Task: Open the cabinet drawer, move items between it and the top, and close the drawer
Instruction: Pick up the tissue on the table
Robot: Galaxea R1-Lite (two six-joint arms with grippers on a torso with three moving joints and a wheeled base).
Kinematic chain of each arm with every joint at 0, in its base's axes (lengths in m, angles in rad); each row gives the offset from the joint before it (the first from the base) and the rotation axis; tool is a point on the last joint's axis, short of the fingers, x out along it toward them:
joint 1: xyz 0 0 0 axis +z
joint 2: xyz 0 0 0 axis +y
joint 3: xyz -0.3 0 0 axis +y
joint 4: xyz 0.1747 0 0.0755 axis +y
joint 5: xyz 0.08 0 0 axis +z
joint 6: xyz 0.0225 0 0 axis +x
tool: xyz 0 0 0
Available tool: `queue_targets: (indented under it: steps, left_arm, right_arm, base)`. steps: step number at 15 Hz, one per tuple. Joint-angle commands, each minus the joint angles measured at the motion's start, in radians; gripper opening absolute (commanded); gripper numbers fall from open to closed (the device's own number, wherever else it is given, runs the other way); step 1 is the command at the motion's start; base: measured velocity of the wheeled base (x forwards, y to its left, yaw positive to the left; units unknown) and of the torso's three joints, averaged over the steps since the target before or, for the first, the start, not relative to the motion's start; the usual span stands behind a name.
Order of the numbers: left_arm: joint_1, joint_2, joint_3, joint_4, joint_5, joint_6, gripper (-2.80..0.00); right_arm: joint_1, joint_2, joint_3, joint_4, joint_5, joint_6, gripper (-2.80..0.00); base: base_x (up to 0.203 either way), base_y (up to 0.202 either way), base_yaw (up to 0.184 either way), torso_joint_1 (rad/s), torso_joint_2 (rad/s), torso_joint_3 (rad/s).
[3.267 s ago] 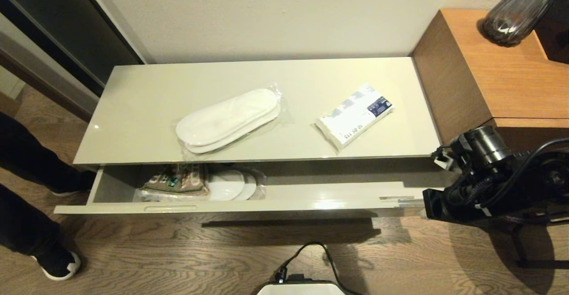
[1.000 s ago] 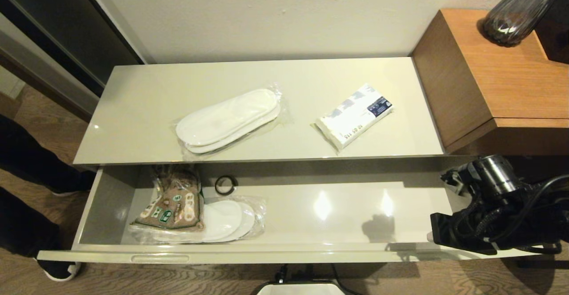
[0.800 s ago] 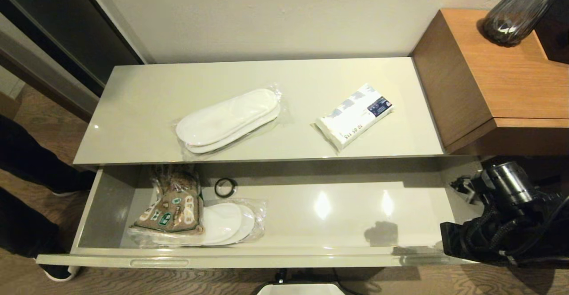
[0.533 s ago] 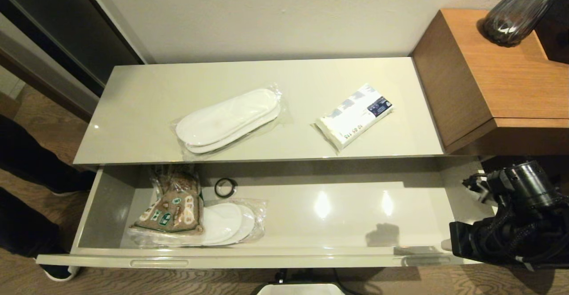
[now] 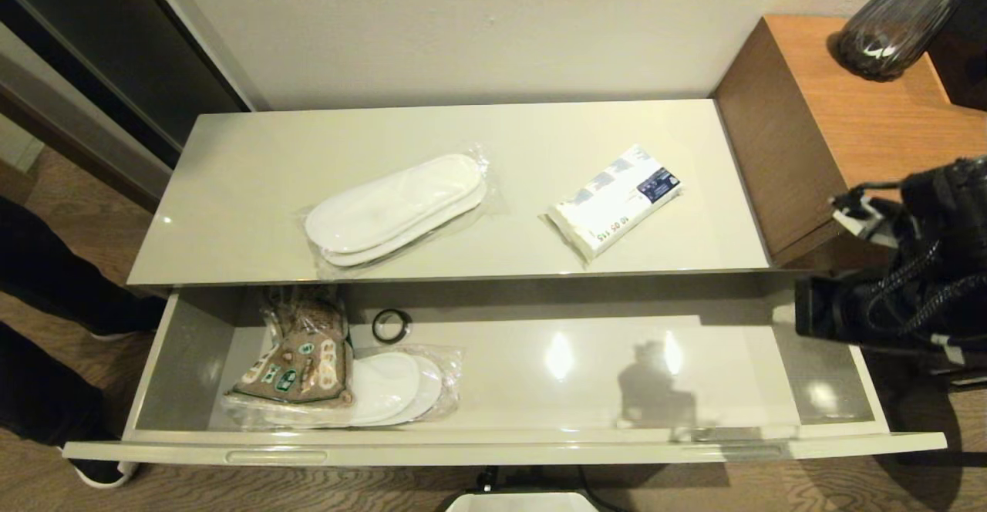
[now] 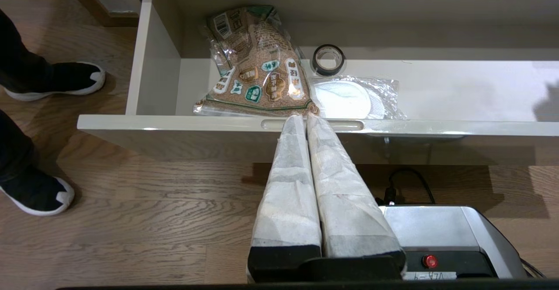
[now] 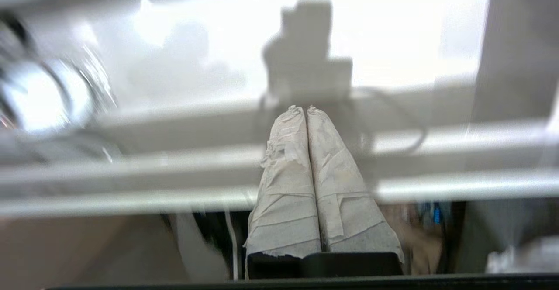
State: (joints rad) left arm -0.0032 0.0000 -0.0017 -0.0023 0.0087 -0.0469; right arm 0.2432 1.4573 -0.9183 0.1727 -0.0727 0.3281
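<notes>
The cabinet drawer [image 5: 493, 450] stands pulled far out. In its left part lie wrapped white slippers [image 5: 393, 385], partly under a brown printed packet [image 5: 301, 354], with a small black ring [image 5: 391, 323] behind them. On the top [image 5: 254, 188] lie a second wrapped pair of slippers [image 5: 397, 207] and the white tissue pack [image 5: 615, 200]. My right arm [image 5: 902, 281] hangs over the drawer's right end; its gripper [image 7: 305, 108] is shut and empty. My left gripper [image 6: 302, 117] is shut and empty, in front of the drawer's left slot handle [image 6: 336, 125].
A higher orange-brown wooden cabinet [image 5: 864, 119] with a dark glass vase [image 5: 894, 26] stands right of the top. A person's legs and black shoes [image 5: 46, 389] are at the left of the drawer. My base [image 6: 445, 233] sits on the wooden floor before the drawer.
The drawer went from slightly open to far out. In the last second my right arm left the drawer's front right corner and rose back over its right end, still shut.
</notes>
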Motion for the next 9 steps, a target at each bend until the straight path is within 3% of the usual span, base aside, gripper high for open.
queue_targets:
  steps: [1,5,9]
  left_arm:
    - [0.000,0.000,0.000,-0.001,0.001,-0.002,-2.80]
    - [0.000,0.000,0.000,-0.001,0.001,-0.001,-2.80]
    - [0.000,0.000,0.000,-0.001,0.001,-0.001,-2.80]
  right_arm:
    - [0.021,0.060,-0.159,0.042,-0.034,0.004,-2.80]
    - [0.035,0.213,-0.330,0.054,-0.055,0.113,-2.80]
    - [0.034,0.316,-0.444,0.026,-0.050,0.144,-2.80]
  base:
    - [0.000,0.000,0.000,0.000,0.00,0.000]
    - [0.000,0.000,0.000,0.000,0.00,0.000]
    - [0.000,0.000,0.000,0.000,0.00,0.000]
